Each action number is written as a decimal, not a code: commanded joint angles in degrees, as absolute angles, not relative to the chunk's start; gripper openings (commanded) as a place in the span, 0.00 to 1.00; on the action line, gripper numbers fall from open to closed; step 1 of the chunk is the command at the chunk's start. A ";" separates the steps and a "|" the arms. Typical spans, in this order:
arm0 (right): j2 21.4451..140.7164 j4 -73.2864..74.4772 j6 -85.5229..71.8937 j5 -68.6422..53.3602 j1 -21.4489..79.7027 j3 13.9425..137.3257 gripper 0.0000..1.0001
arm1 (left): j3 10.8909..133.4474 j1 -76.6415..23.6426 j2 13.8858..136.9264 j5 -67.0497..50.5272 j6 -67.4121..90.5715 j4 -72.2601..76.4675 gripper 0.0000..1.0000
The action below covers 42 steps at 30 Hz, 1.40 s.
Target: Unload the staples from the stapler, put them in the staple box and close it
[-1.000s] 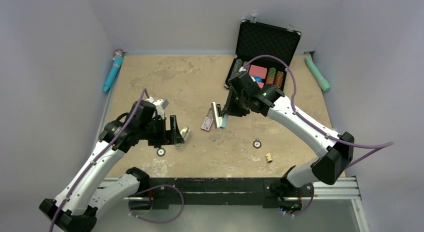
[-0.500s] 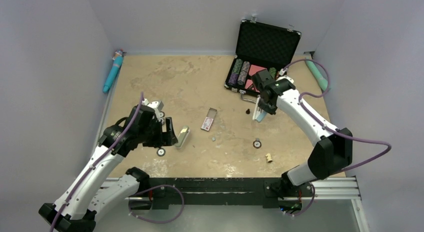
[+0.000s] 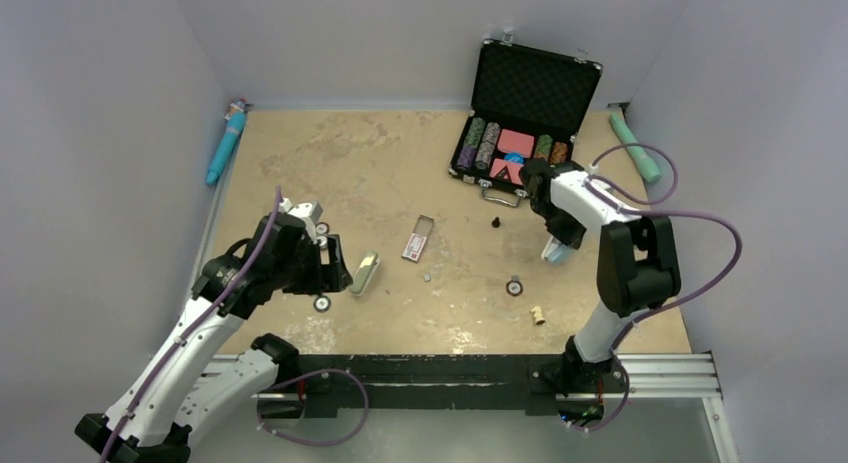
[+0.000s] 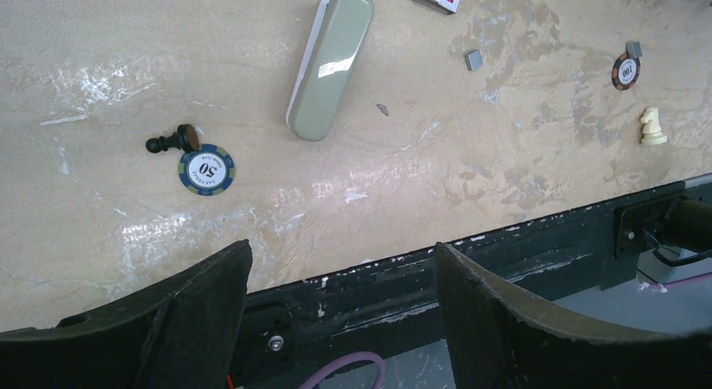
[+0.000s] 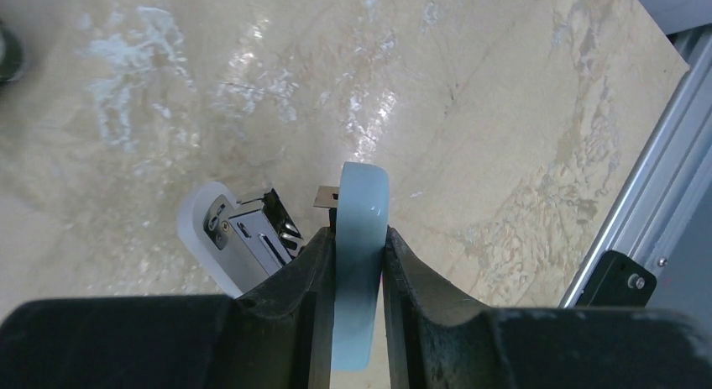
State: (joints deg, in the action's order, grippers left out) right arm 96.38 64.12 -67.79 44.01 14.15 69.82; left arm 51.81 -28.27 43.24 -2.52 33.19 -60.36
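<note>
The right gripper (image 5: 359,242) has its jaws pinching the pale blue top arm of the stapler (image 5: 363,191) near the right edge of the tabletop (image 5: 504,112), with the magazine swung open. A tiny grey cube lies mid-tabletop, toward the near edge. The left gripper (image 4: 340,259) hovers near the left edge, jaws spread and empty. Whether the magazine holds staples cannot be told. Tipping it low over the surface would likely shed any without scattering.

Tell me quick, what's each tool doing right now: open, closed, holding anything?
Left tool: open, holding nothing.
Right tool: closed on the stapler.
</note>
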 commanded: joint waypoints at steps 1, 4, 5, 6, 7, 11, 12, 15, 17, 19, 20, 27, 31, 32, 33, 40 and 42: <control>99.62 66.23 -74.91 50.02 13.18 68.15 0.00 | 51.61 -28.08 42.81 -1.82 31.80 -58.21 0.82; 102.27 66.26 -75.83 51.99 12.89 67.66 0.00 | 51.61 -28.13 43.19 -1.86 31.72 -58.19 0.82; 102.84 66.15 -76.24 52.60 12.88 67.34 0.00 | 51.60 -28.15 43.30 -1.92 31.73 -58.18 0.82; 103.28 65.91 -76.61 53.01 12.85 67.07 0.00 | 51.69 -28.13 43.40 -1.92 31.73 -58.25 0.81; 103.96 65.76 -76.86 53.31 12.80 66.84 0.00 | 51.69 -28.13 43.43 -1.93 31.73 -58.33 0.81; 106.66 65.84 -76.65 53.75 12.78 67.53 0.00 | 51.54 -28.14 42.82 -1.42 32.03 -58.44 0.81; 106.99 65.64 -76.64 53.75 12.70 67.77 0.00 | 51.52 -28.20 42.75 -1.30 32.12 -58.45 0.81; 108.84 65.73 -76.24 54.79 12.62 68.91 0.00 | 51.58 -28.21 42.81 -1.11 32.25 -58.54 0.81; 109.59 66.08 -75.94 54.95 12.63 69.46 0.00 | 51.65 -28.20 42.80 -1.01 32.19 -58.54 0.80; 108.93 66.05 -75.33 54.03 12.72 69.44 0.00 | 51.60 -28.17 42.85 -0.88 32.21 -58.49 0.80; 107.99 65.64 -74.53 53.37 12.67 69.41 0.00 | 51.60 -28.16 42.80 -0.77 32.23 -58.45 0.80; 100.23 62.23 -61.84 46.86 12.82 74.79 0.34 | 51.48 -28.20 42.76 -0.55 32.42 -58.00 0.80; 97.65 57.50 -53.16 39.00 13.73 78.23 0.60 | 51.47 -28.15 42.99 -0.41 32.43 -57.88 0.80; 97.68 57.07 -51.56 37.20 14.02 78.82 0.72 | 51.49 -28.13 42.98 -0.37 32.43 -57.84 0.79; 98.29 57.34 -50.66 36.00 14.12 79.37 0.84 | 51.46 -28.13 42.85 -0.33 32.43 -57.83 0.79; 94.83 52.79 -45.33 30.25 14.66 76.98 0.98 | 51.39 -28.18 42.27 -0.18 32.41 -57.96 0.79; 91.03 48.94 -43.10 26.03 14.17 74.91 0.96 | 51.41 -28.17 42.32 -0.22 32.33 -57.88 0.79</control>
